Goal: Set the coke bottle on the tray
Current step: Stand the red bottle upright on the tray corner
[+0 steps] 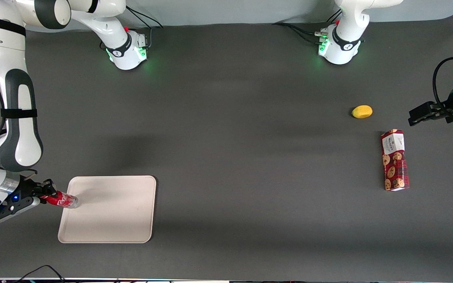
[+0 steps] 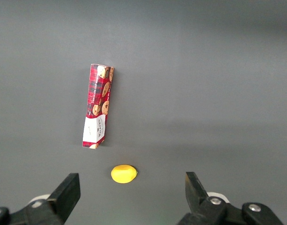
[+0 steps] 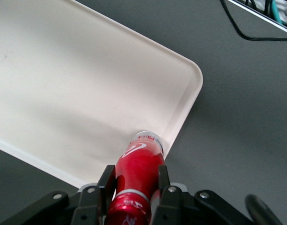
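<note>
- We saw the tray (image 1: 108, 210) lying nearest the front camera, toward the working arm's end of the table, flat, with a low raised rim
- The gripper (image 1: 45, 195) hung at the tray's edge on the working arm's side; its two fingers (image 3: 107, 183) were closed about the upper part of the coke bottle (image 1: 62, 200), near the cap, leaving only the width of the bottle between them
- In the right wrist view the coke bottle (image 3: 138, 165) pointed base-first at the tray (image 3: 63, 84), its clear base over the floor just inside the rim; whether the base touched the floor we could not tell
- We judged the bottle light, rigid and smooth-sided, hence apt to slip or swing in a pinch; a hold high on the body, as shown, suits lowering it base-first, and being slim it may tip if let go while tilted
- Farther from the camera, toward the parked arm's end, lay a cookie box (image 1: 394, 160) and, farther still, a small yellow object (image 1: 362, 111), both well apart from the tray
</note>
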`<state>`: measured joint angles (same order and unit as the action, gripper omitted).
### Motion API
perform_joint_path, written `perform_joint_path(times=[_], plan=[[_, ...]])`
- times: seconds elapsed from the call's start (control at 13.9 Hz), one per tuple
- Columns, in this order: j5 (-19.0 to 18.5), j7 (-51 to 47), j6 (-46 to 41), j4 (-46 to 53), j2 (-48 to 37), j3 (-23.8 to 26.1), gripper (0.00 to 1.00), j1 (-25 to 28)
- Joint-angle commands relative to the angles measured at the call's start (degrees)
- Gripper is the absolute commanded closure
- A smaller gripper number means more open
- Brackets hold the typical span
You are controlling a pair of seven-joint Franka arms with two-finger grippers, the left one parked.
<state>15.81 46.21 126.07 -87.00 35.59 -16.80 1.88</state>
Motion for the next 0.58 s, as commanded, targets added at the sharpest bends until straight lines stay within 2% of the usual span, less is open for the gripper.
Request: perform_joint_path(times=[0.0,0.07,0.14,0.29,0.36,0.5], plan=[[3.08,1.96,0.32,1.65,1.23,-0.86,1.00,0.66],[3.35,2.04,0.41,2.09,1.50,-0.86,0.96,0.66],[3.61,2.04,0.84,2.18,1.85,-0.86,0.87,0.66],[3.96,1.96,1.37,2.18,2.29,-0.86,0.49,0.58],[5.27,1.78,1.37,2.18,2.38,-0.95,0.00,0.66],[6.16,0.56,1.20,2.09,2.29,-0.95,0.00,0.75]])
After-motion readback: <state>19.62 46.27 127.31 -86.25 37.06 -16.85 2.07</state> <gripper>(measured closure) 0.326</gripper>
